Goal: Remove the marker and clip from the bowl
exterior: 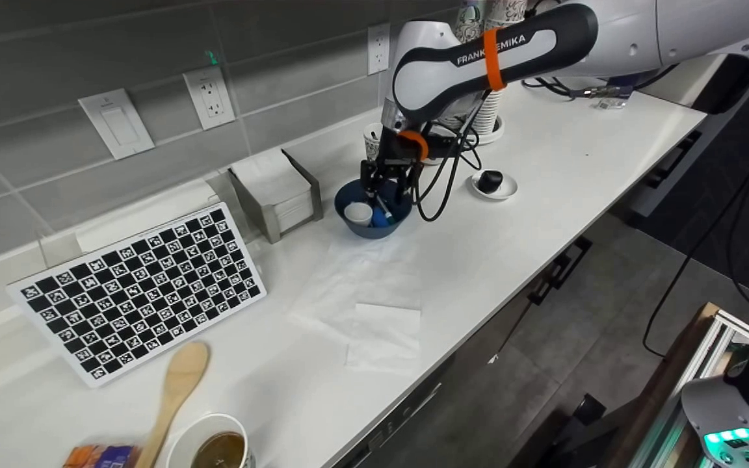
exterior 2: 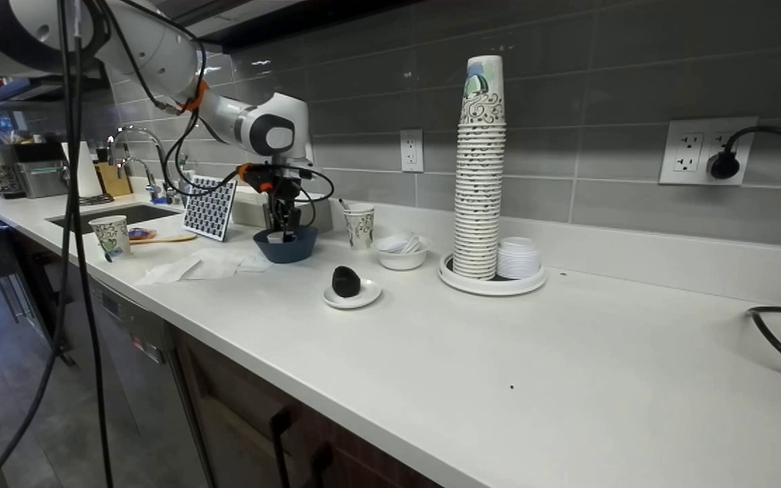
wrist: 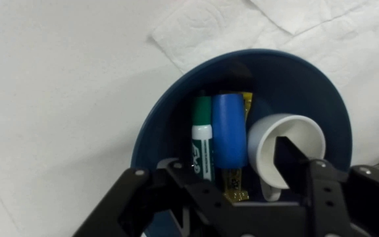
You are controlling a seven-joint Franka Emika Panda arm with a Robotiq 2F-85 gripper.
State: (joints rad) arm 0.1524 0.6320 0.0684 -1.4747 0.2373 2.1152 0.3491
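One green-capped Expo marker [wrist: 202, 135] lies, by the wrist view, toward ten o'clock in the dark blue bowl [wrist: 301, 85], likely light, stiff and slick, so with my gripper [wrist: 227, 155] poised, jaws apart, I'd pinch across its mid-barrel, though I can't make out the clip.

- Soft shadow dims the smooth white desk [wrist: 90, 164] beside the round dark-blue bowl [wrist: 294, 79].
- The black two-fingered pincer [wrist: 225, 152] looks blurred.
- Glossy grey wall tiles [exterior 2: 377, 88] glint.
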